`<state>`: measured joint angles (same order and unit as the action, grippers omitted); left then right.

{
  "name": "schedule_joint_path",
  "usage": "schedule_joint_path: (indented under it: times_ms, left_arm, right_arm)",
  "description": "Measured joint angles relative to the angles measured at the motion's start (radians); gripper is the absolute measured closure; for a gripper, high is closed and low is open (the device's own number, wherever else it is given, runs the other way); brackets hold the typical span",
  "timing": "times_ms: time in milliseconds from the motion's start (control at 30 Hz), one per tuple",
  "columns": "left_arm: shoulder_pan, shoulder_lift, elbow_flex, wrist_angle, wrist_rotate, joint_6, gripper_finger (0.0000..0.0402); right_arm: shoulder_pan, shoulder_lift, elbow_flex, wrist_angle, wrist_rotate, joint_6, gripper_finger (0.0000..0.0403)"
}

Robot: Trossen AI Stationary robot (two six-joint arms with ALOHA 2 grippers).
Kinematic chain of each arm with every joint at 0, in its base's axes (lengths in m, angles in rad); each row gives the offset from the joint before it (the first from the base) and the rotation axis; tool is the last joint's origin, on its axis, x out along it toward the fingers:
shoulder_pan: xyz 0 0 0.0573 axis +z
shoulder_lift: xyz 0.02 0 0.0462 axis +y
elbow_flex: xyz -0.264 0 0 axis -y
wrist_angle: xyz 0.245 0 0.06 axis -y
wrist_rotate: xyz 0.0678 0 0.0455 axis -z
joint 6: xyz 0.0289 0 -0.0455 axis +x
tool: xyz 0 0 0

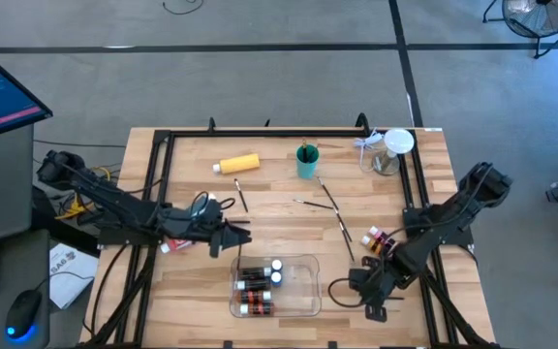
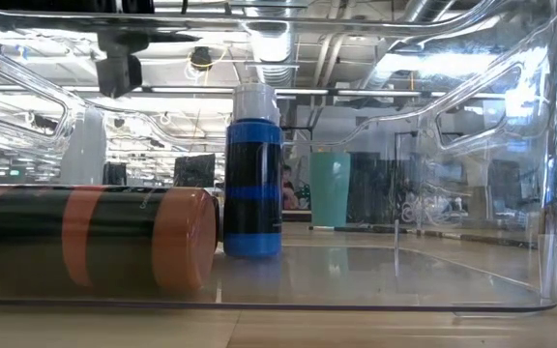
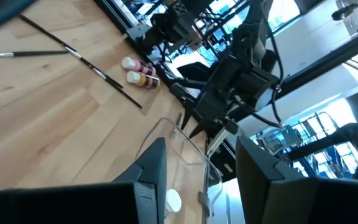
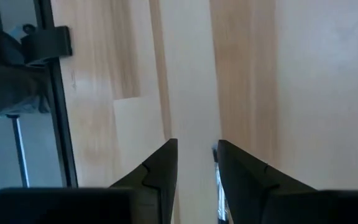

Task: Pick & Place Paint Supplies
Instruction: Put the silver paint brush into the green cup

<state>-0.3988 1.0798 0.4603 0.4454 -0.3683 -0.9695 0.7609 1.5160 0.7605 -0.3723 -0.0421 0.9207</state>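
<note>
Partly done: some bottles (image 1: 258,281) are stowed in tray (image 1: 308,264); brushes (image 1: 335,215), yellow bottle (image 1: 238,164), other small bottles left. Left gripper (image 1: 243,233) spread, empty; right gripper (image 1: 374,302) part open.

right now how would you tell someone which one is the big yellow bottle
Start at the wooden table and go to its far side, near the black frame rail. Left of the teal cup lies the yellow bottle, on its side. It is the biggest yellow bottle, and bigger than the small white-capped bottles in the clear tray.
</note>
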Motion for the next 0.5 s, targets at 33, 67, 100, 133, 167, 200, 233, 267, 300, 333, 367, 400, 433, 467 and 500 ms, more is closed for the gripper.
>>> schedule_joint_path:
  times_ms: [33, 67, 100, 133, 167, 200, 233, 267, 300, 333, 367, 400, 433, 467, 500]
  left_arm:
    - [-0.005, 0.000, 0.000, 0.000, 0.000, 0.000, 0.0302]
    - [-0.008, 0.000, 0.000, 0.000, 0.000, 0.000, 0.0302]
    - [-0.010, 0.000, 0.000, 0.000, 0.000, 0.000, 0.0302]
    - [-0.014, 0.000, 0.000, 0.000, 0.000, 0.000, 0.0302]
    - [-0.016, 0.000, 0.000, 0.001, -0.001, 0.000, 0.0302]
    - [-0.017, 0.000, 0.000, 0.003, -0.001, 0.000, 0.0302]
    - [-0.020, 0.000, 0.000, 0.005, -0.002, 0.000, 0.0302]
    - [-0.022, 0.000, 0.000, 0.006, -0.002, 0.000, 0.0302]
    - [-0.023, 0.000, 0.000, 0.006, -0.002, 0.000, 0.0302]
    - [-0.023, 0.000, 0.000, 0.006, -0.002, 0.000, 0.0302]
    - [-0.023, 0.000, 0.000, 0.006, -0.002, 0.000, 0.0302]
    - [-0.023, 0.000, 0.000, 0.006, -0.002, 0.000, 0.0302]
    - [-0.023, 0.000, 0.000, 0.006, -0.002, 0.000, 0.0302]
    - [-0.023, 0.000, 0.000, 0.006, -0.003, 0.000, 0.0302]
    - [-0.023, 0.000, 0.000, 0.006, -0.004, 0.001, 0.0302]
  right_arm:
    - [0.000, 0.013, 0.000, 0.015, -0.002, 0.000, 0.0295]
    - [-0.001, 0.025, 0.000, 0.021, -0.004, 0.005, 0.0295]
    - [-0.001, 0.036, 0.001, 0.021, -0.013, 0.036, 0.0295]
    - [-0.001, 0.047, 0.003, 0.021, -0.021, 0.075, 0.0295]
    - [-0.002, 0.057, 0.004, 0.024, -0.032, 0.099, 0.0295]
    - [-0.002, 0.063, 0.004, 0.024, -0.039, 0.109, 0.0295]
    - [-0.002, 0.068, 0.004, 0.026, -0.047, 0.117, 0.0295]
    - [-0.002, 0.074, 0.004, 0.036, -0.058, 0.124, 0.0295]
    - [-0.002, 0.077, 0.005, 0.043, -0.064, 0.125, 0.0295]
    - [-0.002, 0.075, 0.005, 0.043, -0.065, 0.125, 0.0295]
    - [-0.002, 0.074, 0.005, 0.052, -0.065, 0.125, 0.0295]
    - [-0.002, 0.074, 0.005, 0.065, -0.065, 0.126, 0.0295]
    - [-0.002, 0.073, 0.005, 0.068, -0.065, 0.125, 0.0295]
    - [-0.002, 0.070, 0.005, 0.065, -0.065, 0.125, 0.0295]
    - [-0.002, 0.068, 0.005, 0.067, -0.065, 0.125, 0.0295]
